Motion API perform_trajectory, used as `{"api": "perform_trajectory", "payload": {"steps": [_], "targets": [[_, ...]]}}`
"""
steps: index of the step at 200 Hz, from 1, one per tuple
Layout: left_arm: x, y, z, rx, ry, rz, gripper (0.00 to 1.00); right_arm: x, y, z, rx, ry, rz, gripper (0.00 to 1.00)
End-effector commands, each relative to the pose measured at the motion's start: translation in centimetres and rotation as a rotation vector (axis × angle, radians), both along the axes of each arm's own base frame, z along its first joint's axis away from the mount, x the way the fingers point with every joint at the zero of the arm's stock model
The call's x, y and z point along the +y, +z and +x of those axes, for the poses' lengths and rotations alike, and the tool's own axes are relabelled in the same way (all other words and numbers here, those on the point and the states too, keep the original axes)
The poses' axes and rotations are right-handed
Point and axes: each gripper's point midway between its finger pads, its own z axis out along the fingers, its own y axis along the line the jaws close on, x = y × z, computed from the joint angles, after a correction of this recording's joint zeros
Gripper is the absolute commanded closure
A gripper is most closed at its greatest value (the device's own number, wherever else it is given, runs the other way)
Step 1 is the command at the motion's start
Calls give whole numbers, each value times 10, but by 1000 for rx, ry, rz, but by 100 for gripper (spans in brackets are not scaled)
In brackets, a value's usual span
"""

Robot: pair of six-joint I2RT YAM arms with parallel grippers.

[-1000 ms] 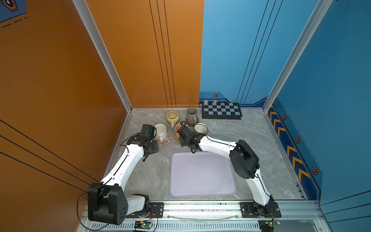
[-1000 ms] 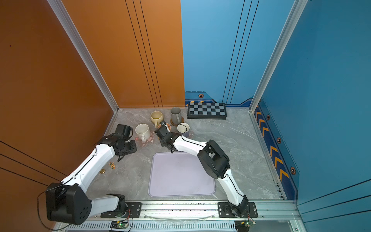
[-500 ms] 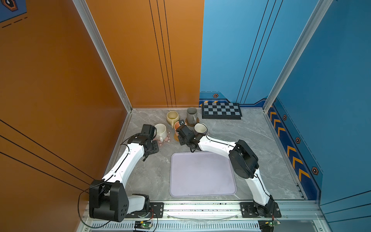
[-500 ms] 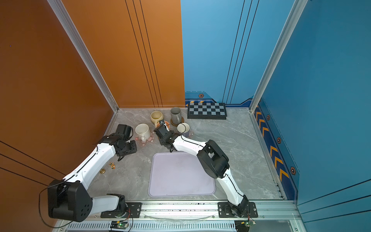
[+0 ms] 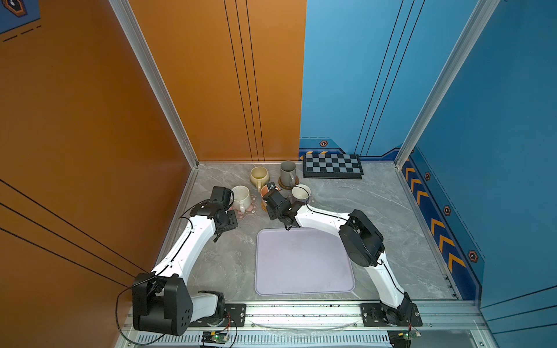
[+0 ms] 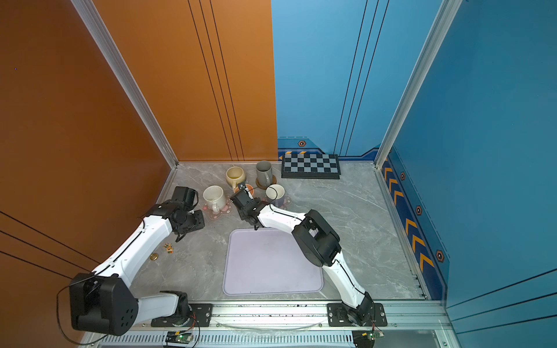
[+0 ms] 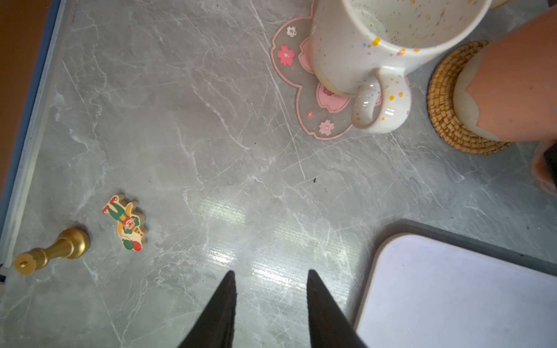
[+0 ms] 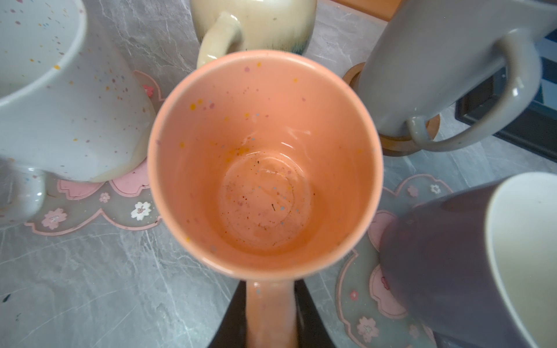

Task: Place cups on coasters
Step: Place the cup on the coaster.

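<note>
1. The orange mug [image 8: 265,162] stands upright in the middle of the other cups, over the tan woven coaster [image 7: 443,120]. I cannot tell whether its base rests on it.
2. The right end effector [image 8: 269,292] is clamped on this mug's handle, with a dark finger on either side.
3. Close around it:
   - the white speckled mug [image 7: 376,45] sits on a pink flower coaster [image 7: 289,60];
   - the lavender mug [image 8: 446,256] sits on the second pink flower coaster [image 8: 358,301];
   - the grey mug [image 8: 422,75] sits on a brown disc coaster [image 8: 398,143].
4. The beige mug [image 5: 259,176] stands nearer the back wall.
5. The left end effector [image 7: 270,277] hangs over bare bench [image 7: 211,135], fingers apart and holding nothing.
6. A brass chess piece [image 7: 51,253] and a clown cutout [image 7: 126,223] lie near it, and the lavender tray [image 7: 452,301] is on its other side.
</note>
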Motion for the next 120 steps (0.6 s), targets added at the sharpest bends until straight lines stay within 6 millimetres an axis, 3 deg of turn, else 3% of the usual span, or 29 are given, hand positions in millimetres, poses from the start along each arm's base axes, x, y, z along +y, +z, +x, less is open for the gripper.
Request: {"api": "perform_trajectory", "payload": {"steps": [1, 63, 78, 98, 120], "targets": [[0, 3, -3, 6, -11, -7, 60, 15, 43, 17, -113, -26, 90, 100], [0, 0, -1, 19, -11, -10, 60, 5, 33, 10, -39, -70, 107, 100], [0, 0, 0, 19, -12, -13, 60, 2, 31, 7, -29, -81, 113, 96], [0, 1, 0, 15, -13, -14, 60, 0, 30, 4, -19, -81, 117, 83], [-1, 2, -1, 14, -13, -16, 60, 1, 31, 1, -12, -75, 124, 77]]}}
